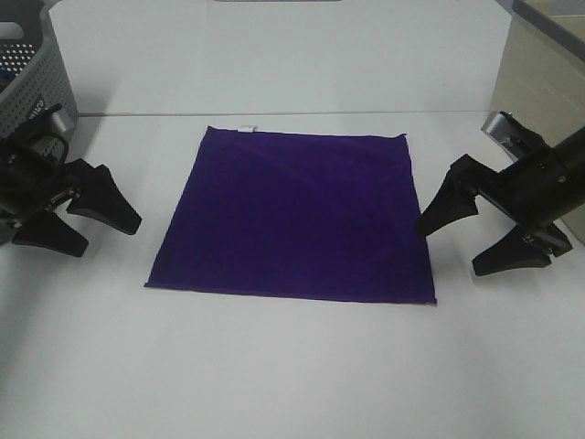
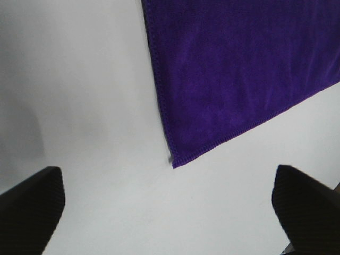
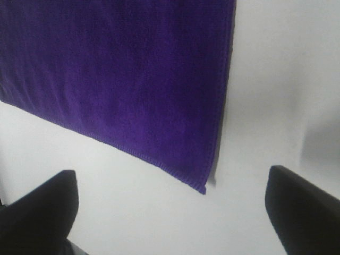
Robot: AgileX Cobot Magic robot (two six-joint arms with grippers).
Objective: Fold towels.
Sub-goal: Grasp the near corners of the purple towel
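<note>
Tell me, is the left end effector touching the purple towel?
Apart. The exterior high view shows bare table between the left end effector and the purple towel.

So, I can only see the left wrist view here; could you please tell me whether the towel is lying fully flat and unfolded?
Observer: Yes, the purple towel lies spread flat in one layer on the white table.
Operator: Thank you; where is the right gripper?
Observer: The right gripper stands open beside the towel's right edge, apart from it.
Operator: And the tag?
Observer: A small white tag sits on the far edge, near its left end.
</note>
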